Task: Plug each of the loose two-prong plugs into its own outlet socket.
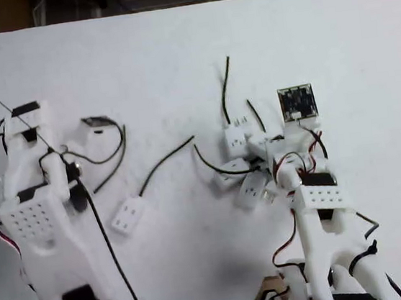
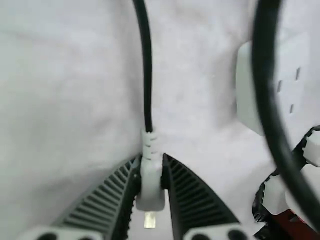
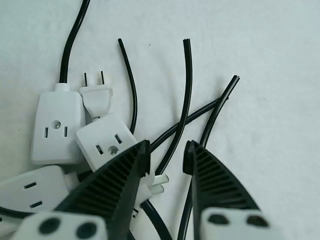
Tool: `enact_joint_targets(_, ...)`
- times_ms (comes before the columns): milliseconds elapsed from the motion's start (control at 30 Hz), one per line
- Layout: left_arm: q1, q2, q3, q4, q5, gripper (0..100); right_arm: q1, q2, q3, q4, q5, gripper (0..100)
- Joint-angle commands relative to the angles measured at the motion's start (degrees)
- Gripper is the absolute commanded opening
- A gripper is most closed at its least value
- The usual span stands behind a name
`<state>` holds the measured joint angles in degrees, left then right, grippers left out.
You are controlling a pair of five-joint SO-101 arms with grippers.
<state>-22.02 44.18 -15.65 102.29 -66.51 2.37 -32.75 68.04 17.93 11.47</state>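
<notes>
Starting with the left gripper [image 2: 151,160]: clenched tight on a white plug [image 2: 150,187], ribbed dark fingers [image 2: 192,197] pressing it from both sides. Plug seated right between the fingertips, one metal prong [image 2: 150,220] poking back toward the wrist. Ribbed collar on the far end, then a black cord [image 2: 146,75] running straight away over the white table [image 2: 60,75]. Just off to one side of that grip, a white outlet socket [image 2: 296,82] lying flat, slots up, partly crossed by a thick black cable [image 2: 265,100] close to the lens.

From the high view, a lone socket [image 1: 128,216] lying flat between the two arms, well apart from the pile, its thin cord trailing toward the middle of the table.

Now the right gripper [image 3: 167,147]: released, jaws apart, nothing held, straddling a crossing of loose black cords [image 3: 186,100]. Loose plug [image 3: 96,97] just beyond one fingertip: white, two straight prongs pointing away from the gripper, its body touching a tilted socket [image 3: 107,140] and sitting just beside an upright socket [image 3: 55,125]. A third socket [image 3: 30,187] nearer the wrist. A second plug half hidden under one finger, only its prongs [image 3: 160,181] peeking out. From above, the whole cluster [image 1: 245,163] bunched right at the tip of the right arm.
</notes>
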Motion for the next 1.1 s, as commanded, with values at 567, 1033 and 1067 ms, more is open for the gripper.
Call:
enact_joint_targets(567, 8.66, -51.74, 15.74, -8.44, 17.32, 2, 0.04, 0.04, -0.18, -2.07, 0.35, 12.2)
enact_joint_targets(1033, 19.74, -98.86, 61.01, -44.31, 40.35, 2, 0.04, 0.04, -0.18, -1.98, 0.35, 12.2)
enact_joint_targets(1067, 19.91, -101.41, 63.3, -46.77, 42.46, 2, 0.04, 0.04, -0.18, -1.98, 0.35, 12.2)
